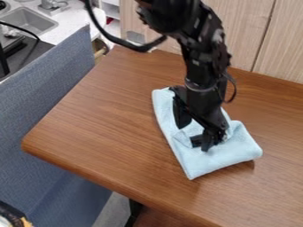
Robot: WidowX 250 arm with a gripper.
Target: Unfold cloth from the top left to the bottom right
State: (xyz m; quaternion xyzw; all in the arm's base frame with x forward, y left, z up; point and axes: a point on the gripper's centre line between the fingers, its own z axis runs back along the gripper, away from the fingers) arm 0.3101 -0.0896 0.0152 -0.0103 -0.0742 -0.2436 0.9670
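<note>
Brown wood-grain table (112,128), rounded corner at left; blue-grey fabric panel (50,97) along the left side, grey metal sink (29,21) upper left, pale wood-grain panelling (248,26) upper right. Pale blue, soft-looking cloth (222,155) right of centre on the table, folded and slanted, its lower edge rounded; black two-finger gripper (193,134) over it, fingers spread, cloth visible between.
</note>
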